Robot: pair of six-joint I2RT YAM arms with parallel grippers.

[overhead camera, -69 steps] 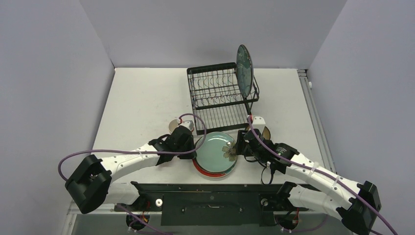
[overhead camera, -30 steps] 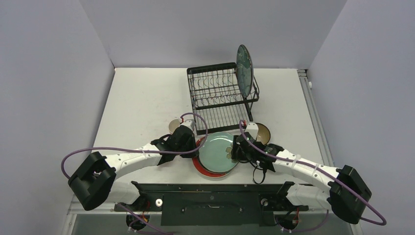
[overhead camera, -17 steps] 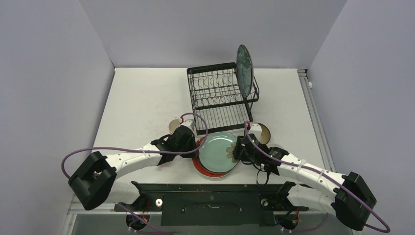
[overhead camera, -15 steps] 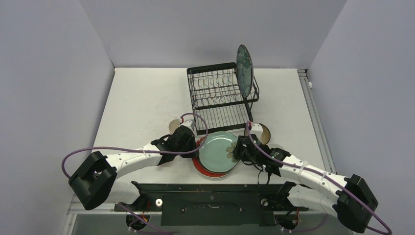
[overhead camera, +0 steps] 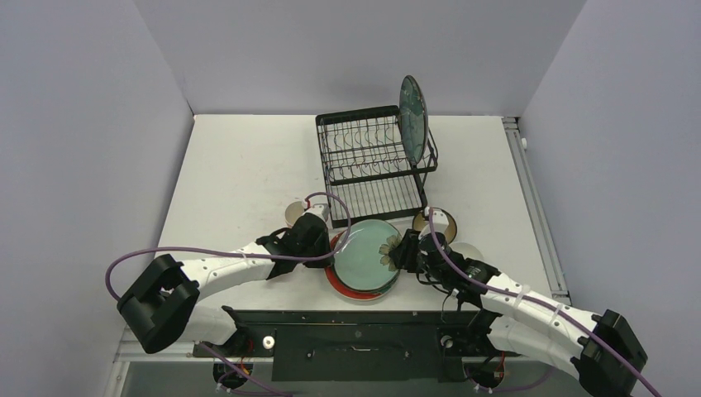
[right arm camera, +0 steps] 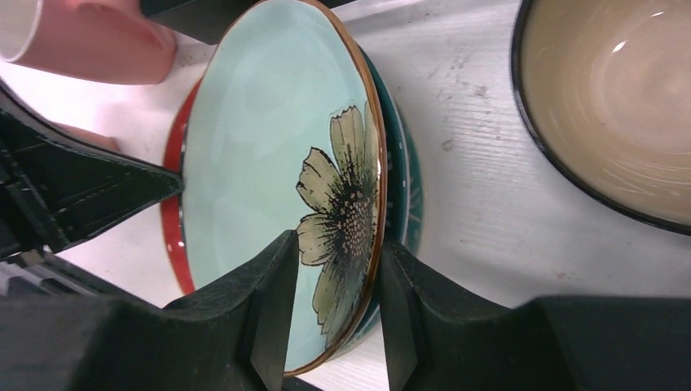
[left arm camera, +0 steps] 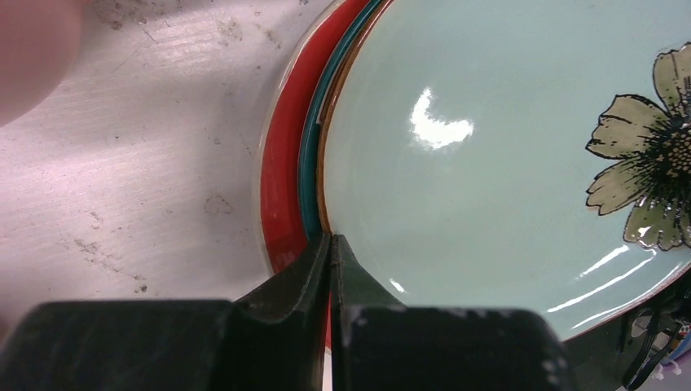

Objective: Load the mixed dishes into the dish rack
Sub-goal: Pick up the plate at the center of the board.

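Overhead view of a white table (overhead camera: 240, 165) with 2 robot arms reaching in from the near edge toward a stack of 3 plates at the front centre.

The top plate is the green plate (overhead camera: 362, 256) with a flower painted on its right side. In the right wrist view it (right arm camera: 261, 147) sits tilted, its right rim raised above the teal plate (right arm camera: 403, 187) beneath. A red plate (overhead camera: 335, 279) lies at the bottom of the stack.

The right gripper (overhead camera: 395, 252) is at the flowered edge. Its 2 fingers straddle the rim, 1 over the flower and 1 outside the rim (right arm camera: 334, 244). Whether they are pinching the plate cannot be told.

The left gripper (overhead camera: 328, 246) is clenched, holding nothing. Its closed tip (left arm camera: 330, 242) rests at the green plate's (left arm camera: 489, 163) left rim, where the teal (left arm camera: 308, 163) and red (left arm camera: 281, 187) rims show.

The black wire rack (overhead camera: 376, 194) stands behind the stack, toward the back of the table. 1 dark plate (overhead camera: 412, 107) stands upright in its right-hand slots.

A brown bowl (overhead camera: 442, 219) sits just right of the stack, near the rack's front corner (right arm camera: 611, 106). A pink mug (right arm camera: 90, 41) lies on the stack's left side.
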